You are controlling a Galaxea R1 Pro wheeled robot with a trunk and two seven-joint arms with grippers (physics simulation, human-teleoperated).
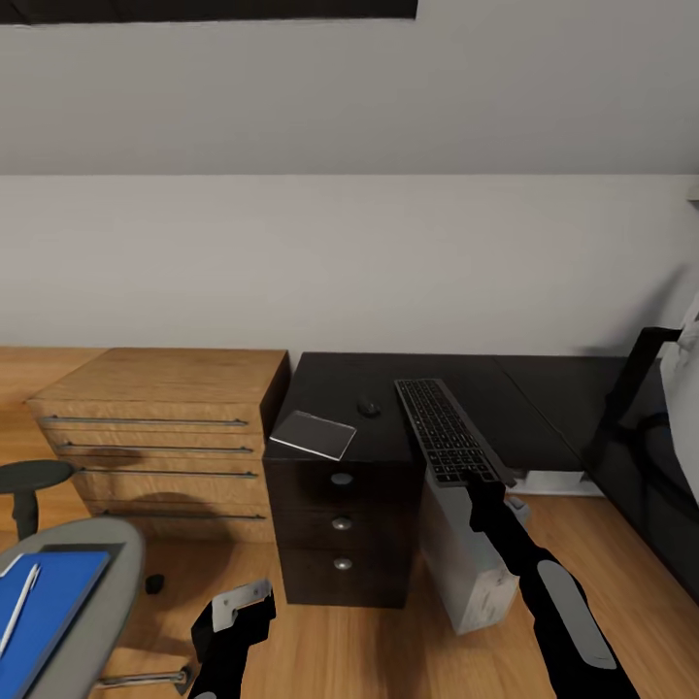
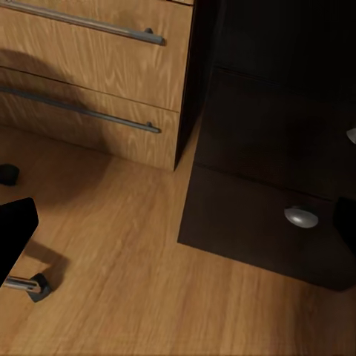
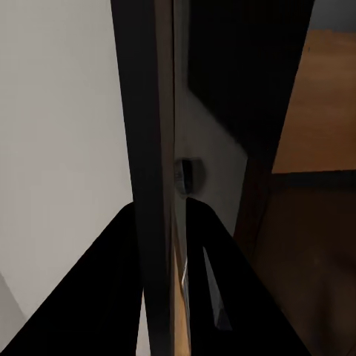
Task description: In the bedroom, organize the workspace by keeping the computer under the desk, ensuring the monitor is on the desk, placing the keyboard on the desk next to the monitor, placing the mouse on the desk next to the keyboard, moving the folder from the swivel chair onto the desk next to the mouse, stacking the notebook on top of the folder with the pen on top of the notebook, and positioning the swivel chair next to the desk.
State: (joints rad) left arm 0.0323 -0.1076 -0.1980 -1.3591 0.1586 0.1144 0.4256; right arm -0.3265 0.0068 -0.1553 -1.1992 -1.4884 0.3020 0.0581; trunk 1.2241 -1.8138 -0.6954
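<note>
The black desk (image 1: 505,388) runs along the wall, its three-knob pedestal (image 1: 340,529) at the left end. My right gripper (image 1: 482,482) is shut on the near end of the keyboard (image 1: 439,424), which lies lengthwise over the desk's front edge. In the right wrist view the gripper (image 3: 159,209) has both fingers clamped on the keyboard's (image 3: 144,111) thin edge. The mouse (image 1: 368,409) and the grey notebook (image 1: 313,434) lie on the desk above the pedestal. The computer (image 1: 468,558) stands under the desk. The swivel chair (image 1: 92,582) holds the blue folder (image 1: 44,612) and the white pen (image 1: 19,607). My left gripper (image 1: 238,610) hangs open, low over the floor.
A light-wood drawer chest (image 1: 165,427) stands against the pedestal's left side, seen close in the left wrist view as drawer fronts (image 2: 89,81) beside the pedestal (image 2: 274,200). A chair caster (image 2: 35,286) rests on the wood floor. A large dark object (image 1: 650,466) fills the right edge.
</note>
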